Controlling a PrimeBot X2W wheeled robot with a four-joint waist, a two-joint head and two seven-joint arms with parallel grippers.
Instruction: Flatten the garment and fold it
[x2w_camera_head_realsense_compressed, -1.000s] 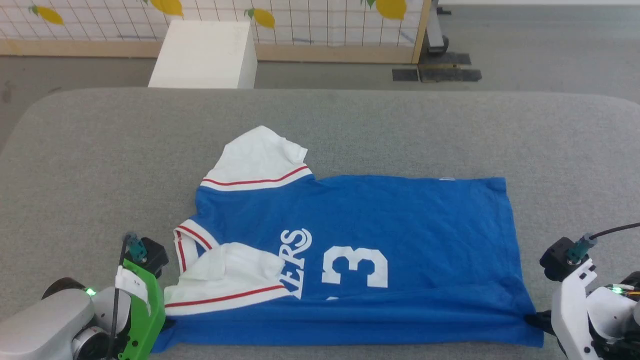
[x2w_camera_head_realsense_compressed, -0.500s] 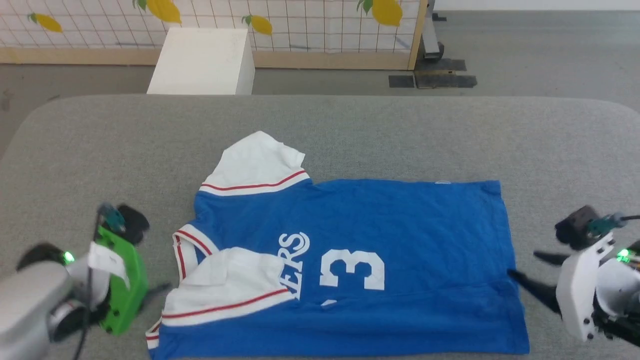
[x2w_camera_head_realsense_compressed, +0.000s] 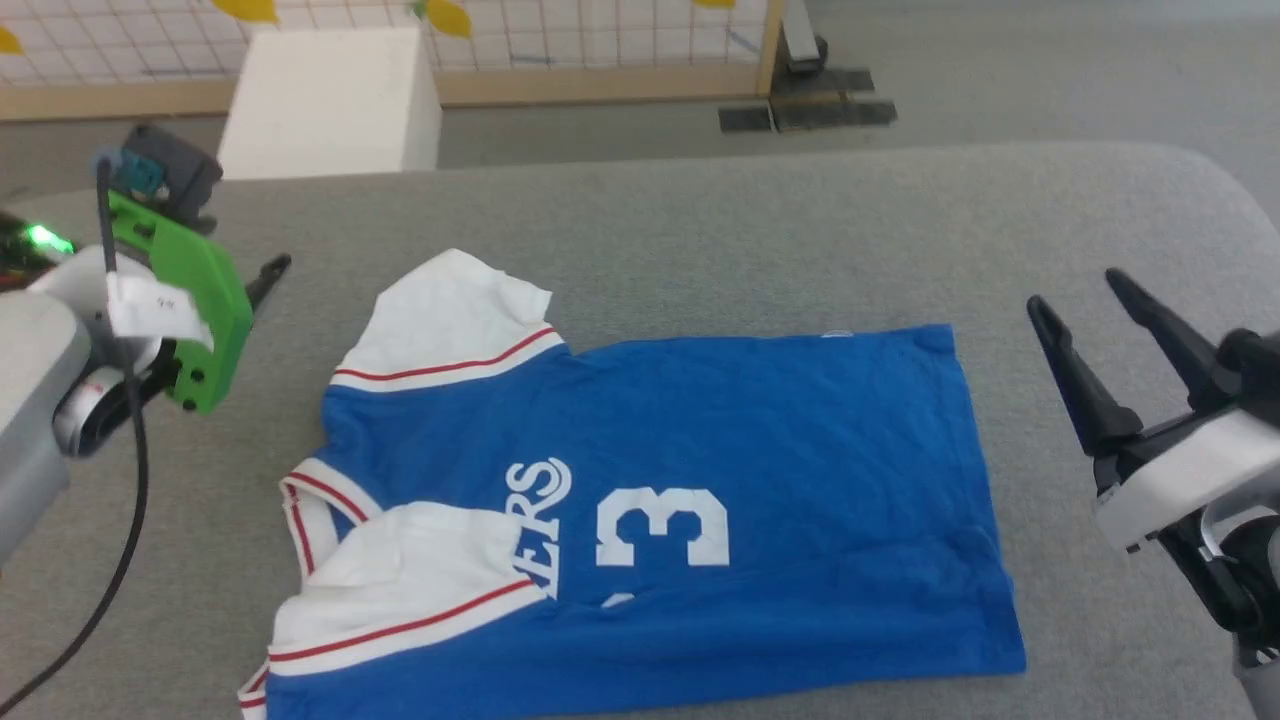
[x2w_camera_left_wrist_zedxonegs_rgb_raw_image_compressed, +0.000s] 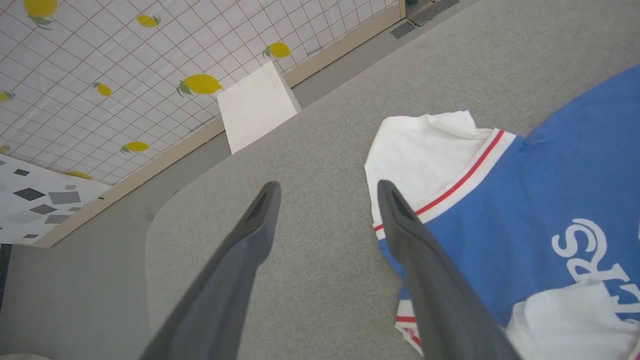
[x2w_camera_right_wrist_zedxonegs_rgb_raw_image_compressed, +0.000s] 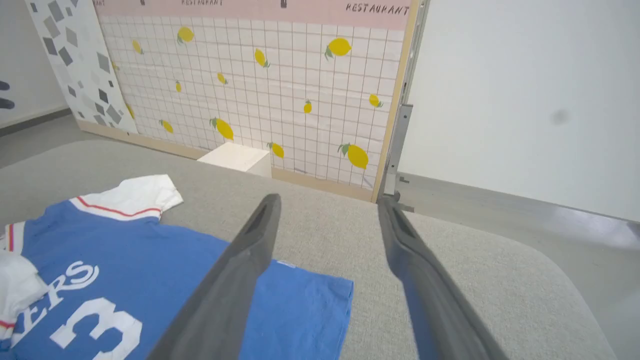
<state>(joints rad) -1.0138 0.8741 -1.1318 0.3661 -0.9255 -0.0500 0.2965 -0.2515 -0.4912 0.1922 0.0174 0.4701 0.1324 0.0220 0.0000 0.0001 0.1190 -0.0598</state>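
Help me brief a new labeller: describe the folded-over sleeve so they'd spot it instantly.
On the grey table lies the blue garment. Its near white sleeve is flipped onto the blue front, hiding some lettering; the far sleeve lies out on the table.

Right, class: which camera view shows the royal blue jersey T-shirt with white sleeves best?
The head view: the royal blue jersey T-shirt lies almost whole, sleeves to hem. The left wrist view catches one white sleeve and lettering; the right wrist view shows the number 3 and hem corner at a slant.
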